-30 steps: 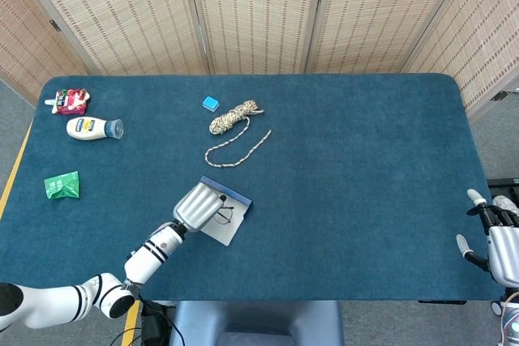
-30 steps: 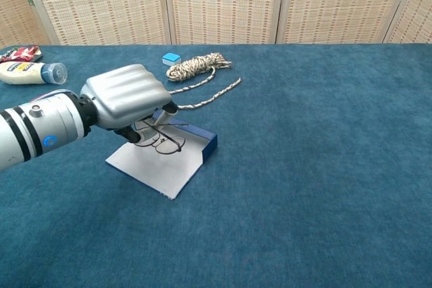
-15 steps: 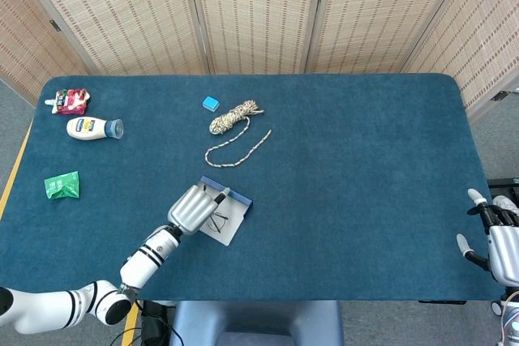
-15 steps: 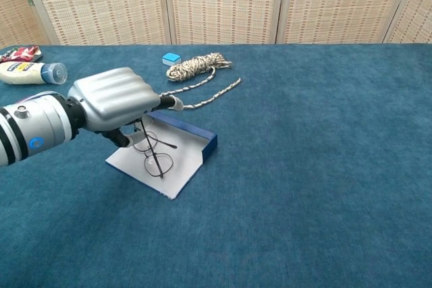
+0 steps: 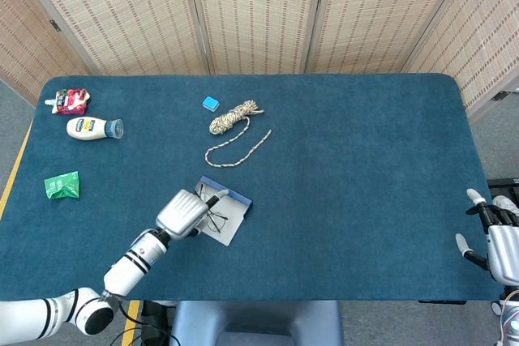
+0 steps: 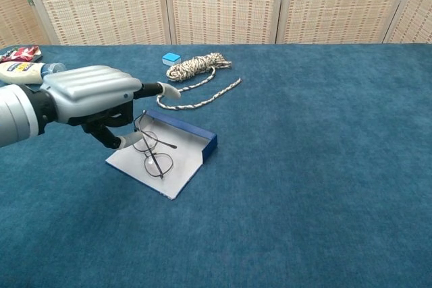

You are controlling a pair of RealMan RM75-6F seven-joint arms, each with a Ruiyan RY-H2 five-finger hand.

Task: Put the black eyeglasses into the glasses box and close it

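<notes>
The black eyeglasses (image 6: 154, 152) lie on the white inner flap of the open glasses box (image 6: 177, 173), in front of its blue wall. In the head view the eyeglasses (image 5: 217, 216) show as thin wire on the box (image 5: 233, 226). My left hand (image 6: 94, 92) hovers just left of the box with fingers apart and holds nothing; its thumb tip sits close to the left lens. From above, the left hand (image 5: 182, 214) covers the box's left edge. My right hand (image 5: 496, 245) stays off the table's right edge, fingers spread, empty.
A coiled rope (image 5: 235, 117) with a loose tail and a small blue block (image 5: 210, 103) lie behind the box. A mayonnaise bottle (image 5: 93, 128), a red packet (image 5: 71, 101) and a green packet (image 5: 62, 186) sit at the far left.
My left hand has let go of the eyeglasses, which dropped onto the box's flap, and has drawn back to the left and towards me. The right hand has not moved.
</notes>
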